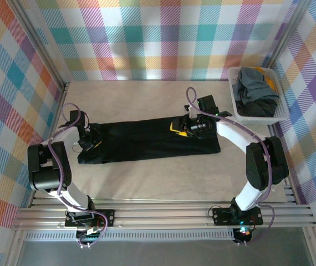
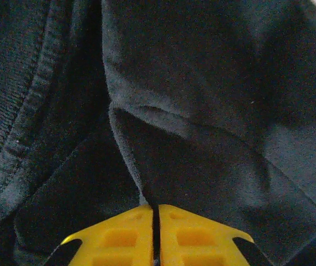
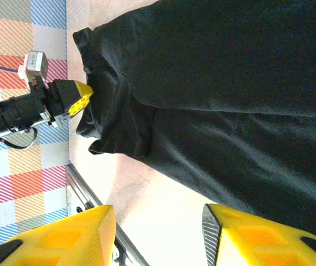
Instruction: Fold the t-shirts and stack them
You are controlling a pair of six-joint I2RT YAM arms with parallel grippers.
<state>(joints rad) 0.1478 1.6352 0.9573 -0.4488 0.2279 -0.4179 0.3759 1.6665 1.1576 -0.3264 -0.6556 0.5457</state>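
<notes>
The black t-shirt lies in a long strip across the middle of the bench. The left gripper pinches its left end between tight jaws. The right gripper hangs over its right end, jaws wide apart.

Yellow jaws of the left gripper pinched tight on a black t-shirt fold rising straight ahead of them.

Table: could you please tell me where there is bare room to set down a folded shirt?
Bare table runs between the black shirt and the back wall, and again between shirt and near rail. The middle is crowded: left claw pinches the shirt, right claw hovers open. The basket is full.
</notes>
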